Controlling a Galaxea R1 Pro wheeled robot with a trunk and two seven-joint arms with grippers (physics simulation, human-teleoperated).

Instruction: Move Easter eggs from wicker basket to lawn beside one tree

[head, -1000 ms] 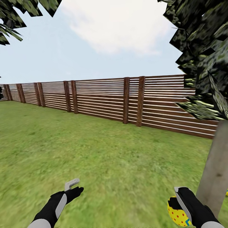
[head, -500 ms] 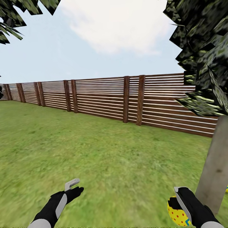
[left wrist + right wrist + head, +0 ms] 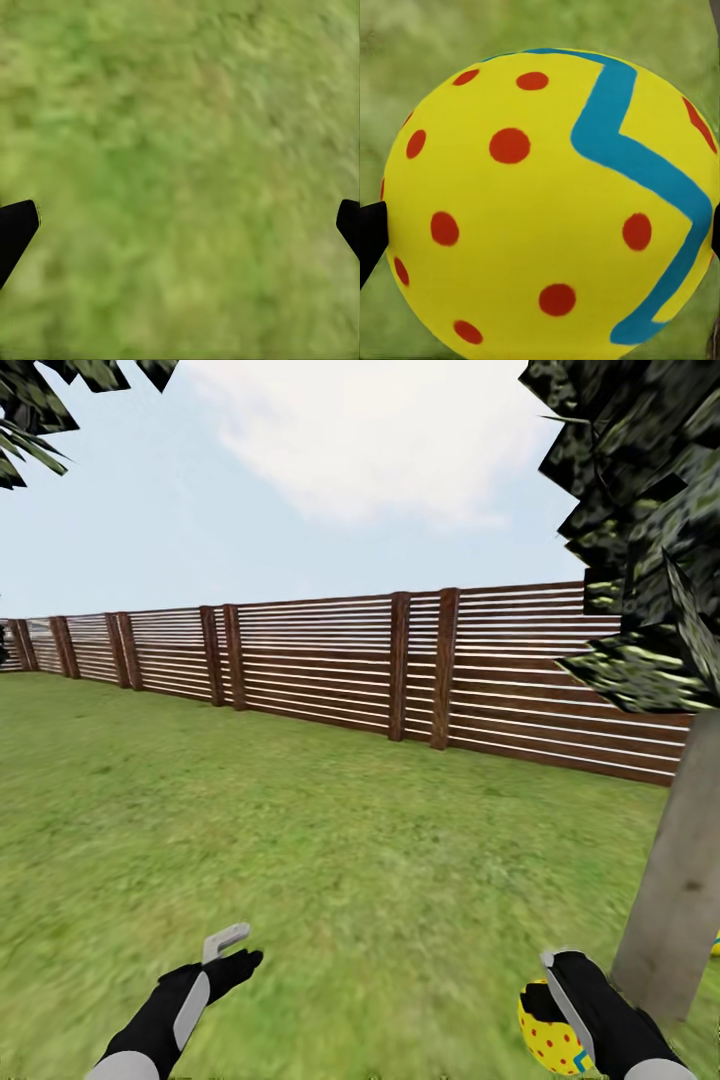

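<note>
Since a second ago the head camera has tipped and shifted a little, so the fence (image 3: 440,670) and the tree trunk (image 3: 675,880) sit slightly differently in the head view, while the right end effector (image 3: 552,1000) with its egg appears a touch lower and further left; the left end effector (image 3: 232,950) looks unchanged. Held low at the right of the head view, just beside the pale trunk, the right end effector grips a yellow Easter egg (image 3: 545,1035) with red dots; in the right wrist view that egg (image 3: 547,202) sits between the two dark fingertips (image 3: 371,236), showing its blue zigzag band, with grass behind it. A sliver of yellow at the far right edge, just past the trunk, may be a second egg (image 3: 715,944) on the lawn (image 3: 330,860), though too little shows to be sure. Over bare grass hangs the left end effector, its fingers (image 3: 15,229) spread wide apart with nothing between them. Dark angular leaves of the tree crown (image 3: 650,510) hang above the trunk, and the slatted fence runs across the back of the lawn under a pale sky.
</note>
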